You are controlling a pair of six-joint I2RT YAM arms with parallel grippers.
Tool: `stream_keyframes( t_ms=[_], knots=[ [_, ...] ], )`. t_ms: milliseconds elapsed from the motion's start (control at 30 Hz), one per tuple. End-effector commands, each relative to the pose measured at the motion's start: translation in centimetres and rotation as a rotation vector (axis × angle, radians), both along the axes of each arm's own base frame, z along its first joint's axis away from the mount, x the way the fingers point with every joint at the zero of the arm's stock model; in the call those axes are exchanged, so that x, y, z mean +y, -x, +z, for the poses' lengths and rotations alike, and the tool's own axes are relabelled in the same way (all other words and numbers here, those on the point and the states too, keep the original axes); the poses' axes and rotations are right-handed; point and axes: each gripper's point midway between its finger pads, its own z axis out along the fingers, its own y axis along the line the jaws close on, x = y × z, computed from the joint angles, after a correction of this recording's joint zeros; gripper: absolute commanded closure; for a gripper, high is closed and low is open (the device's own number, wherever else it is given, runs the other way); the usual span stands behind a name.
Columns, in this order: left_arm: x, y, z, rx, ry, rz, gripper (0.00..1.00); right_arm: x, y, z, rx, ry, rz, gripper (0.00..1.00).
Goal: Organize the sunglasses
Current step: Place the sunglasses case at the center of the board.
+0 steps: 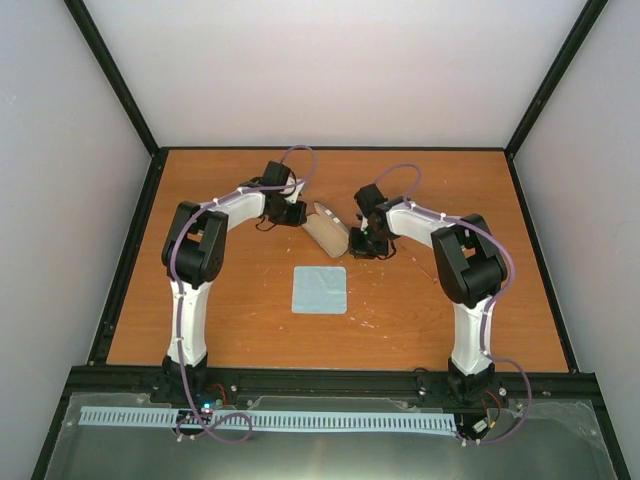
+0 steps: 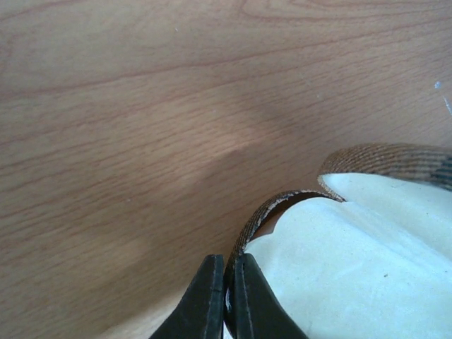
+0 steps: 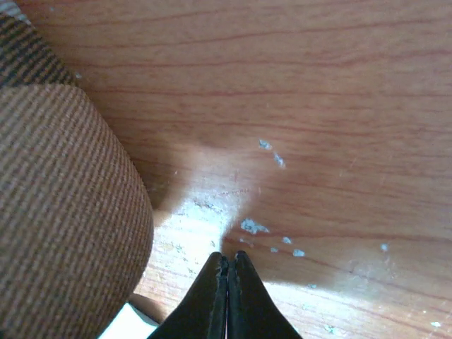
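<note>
The brown striped case [image 1: 326, 229] lies open at the table's middle back, its cream lining [image 2: 353, 268] showing. My left gripper [image 1: 297, 213] is at the case's left end, shut on the thin brown rim [image 2: 263, 217] of the case; its fingertips [image 2: 212, 282] pinch that edge. My right gripper [image 1: 363, 241] is at the case's right end, shut with nothing visible between its fingers [image 3: 216, 279], just above the bare wood beside the case's rounded brown shell [image 3: 63, 212]. The sunglasses are not visible in any view.
A pale blue square cloth [image 1: 320, 290] lies flat in front of the case. A black frame [image 1: 130, 250] edges the wooden table [image 1: 430, 320], with white walls behind. Small pale flecks [image 3: 254, 226] dot the wood under the right gripper.
</note>
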Motion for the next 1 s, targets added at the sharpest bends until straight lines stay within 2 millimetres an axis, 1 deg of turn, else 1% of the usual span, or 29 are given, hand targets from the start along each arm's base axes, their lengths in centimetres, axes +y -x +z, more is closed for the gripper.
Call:
stream_keyframes(
  t_ms=[0, 133, 167, 233, 367, 533, 633, 667, 700, 767, 800, 833, 900, 967],
  knots=[
    [-0.4, -1.4, 0.2, -0.041, -0.012, 0.002, 0.98, -0.2, -0.5, -1.0, 0.001, 0.045, -0.038, 0.97],
    [-1.4, -0.2, 0.0, -0.045, -0.024, -0.034, 0.90, 0.3, -1.5, -0.7, -0.019, 0.030, -0.053, 0.97],
    [-1.9, 0.2, 0.0, -0.049, -0.028, -0.047, 0.87, 0.4, -1.8, -0.6, -0.027, 0.028, -0.057, 0.97],
    [-2.8, 1.0, 0.0, -0.055, -0.038, -0.076, 0.84, 0.5, -2.5, -0.5, -0.037, 0.036, -0.065, 0.97],
    [-3.8, 1.9, 0.7, -0.079, -0.051, -0.115, 0.78, 0.7, -3.7, 0.0, -0.062, 0.043, -0.076, 0.97],
    [-3.8, 2.5, 1.5, -0.096, -0.068, -0.133, 0.67, 1.1, -5.1, 0.4, -0.086, 0.049, -0.084, 0.97],
    [-3.2, 2.9, 1.7, -0.108, -0.090, -0.135, 0.56, 1.1, -5.7, 0.4, -0.092, 0.060, -0.087, 0.97],
    [-3.0, 2.9, 1.9, -0.115, -0.098, -0.134, 0.51, 1.0, -5.6, 0.4, -0.088, 0.068, -0.088, 0.97],
    [-2.8, 2.9, 2.4, -0.128, -0.103, -0.133, 0.48, 0.8, -5.6, 0.4, -0.087, 0.078, -0.089, 0.97],
    [-2.6, 2.9, 2.9, -0.144, -0.113, -0.131, 0.47, 0.2, -5.1, 0.4, -0.088, 0.099, -0.093, 0.97],
    [-2.5, 2.9, 3.1, -0.152, -0.118, -0.133, 0.48, -0.1, -5.0, 0.7, -0.097, 0.103, -0.098, 0.97],
    [-2.5, 2.9, 3.3, -0.155, -0.118, -0.134, 0.50, -0.4, -4.7, 0.6, -0.097, 0.109, -0.100, 0.97],
    [-2.5, 3.1, 3.5, -0.154, -0.112, -0.139, 0.57, -0.7, -4.5, 1.0, -0.113, 0.101, -0.114, 0.96],
    [-2.6, 3.3, 3.4, -0.149, -0.105, -0.146, 0.69, -0.8, -4.4, 1.2, -0.114, 0.095, -0.123, 0.96]
  ],
)
